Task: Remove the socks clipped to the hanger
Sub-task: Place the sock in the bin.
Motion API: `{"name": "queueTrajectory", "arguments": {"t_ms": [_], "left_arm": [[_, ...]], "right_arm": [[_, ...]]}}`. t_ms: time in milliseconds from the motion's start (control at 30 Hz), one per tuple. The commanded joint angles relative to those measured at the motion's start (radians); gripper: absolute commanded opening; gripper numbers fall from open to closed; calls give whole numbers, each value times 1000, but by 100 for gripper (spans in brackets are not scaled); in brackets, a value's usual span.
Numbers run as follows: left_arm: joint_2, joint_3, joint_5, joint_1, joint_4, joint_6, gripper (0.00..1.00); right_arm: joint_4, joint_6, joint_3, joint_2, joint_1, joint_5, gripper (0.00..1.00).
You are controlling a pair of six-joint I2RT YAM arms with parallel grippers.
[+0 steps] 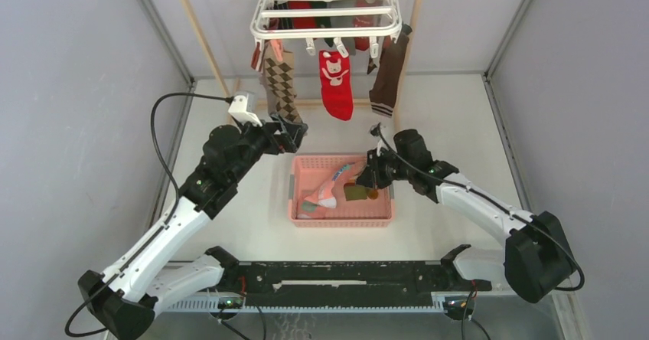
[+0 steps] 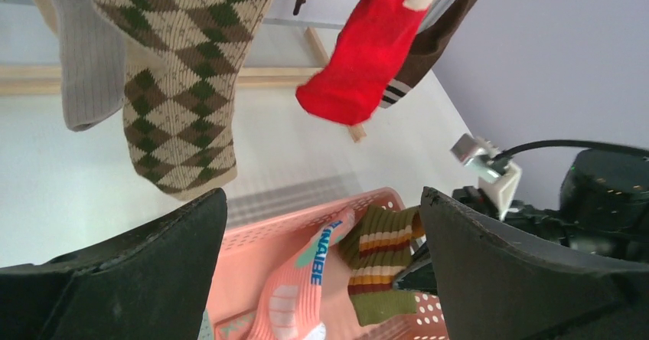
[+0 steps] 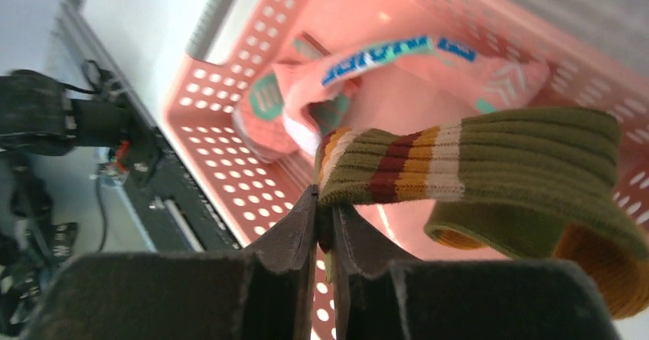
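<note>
Socks clipped to hanger; one sock in right tool.
Top view: white frame hanger, upper centre, carries argyle sock, red sock, dark brown sock; pink basket on surface below. Left wrist view: left tool spread wide, empty; argyle sock at upper left. Right wrist view: right tool clamped on olive striped sock cuff, above basket.

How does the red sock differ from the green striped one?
The red sock hangs clipped to the hanger; the green striped sock is pinched in the right gripper over the pink basket. The red sock bears a white figure; the green striped sock has orange, dark red and cream bands at its cuff. Both are held by the cuff end.
</note>
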Motion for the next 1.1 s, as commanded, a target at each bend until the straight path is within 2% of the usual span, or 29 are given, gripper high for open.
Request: {"name": "queueTrajectory", "arguments": {"t_ms": [0, 300, 367, 500, 733, 900, 1067], "left_arm": [[-44, -43, -6, -8, 33, -31, 100], [-68, -83, -17, -11, 33, -35, 100], [-72, -88, -17, -12, 33, -36, 100], [-83, -96, -23, -14, 33, -36, 100], [-84, -102, -31, -15, 30, -30, 100], [-89, -102, -41, -17, 28, -25, 100], [-90, -93, -69, -17, 9, -16, 100]], "right_arm": [[-123, -64, 33, 24, 72, 238, 18], [-246, -76, 86, 129, 186, 468, 23], [-272, -75, 105, 154, 202, 491, 27], [-305, -73, 133, 144, 237, 522, 44], [-381, -70, 204, -23, 275, 592, 59], [-422, -79, 257, -113, 277, 643, 62], [-392, -100, 261, -80, 241, 626, 54]]}}
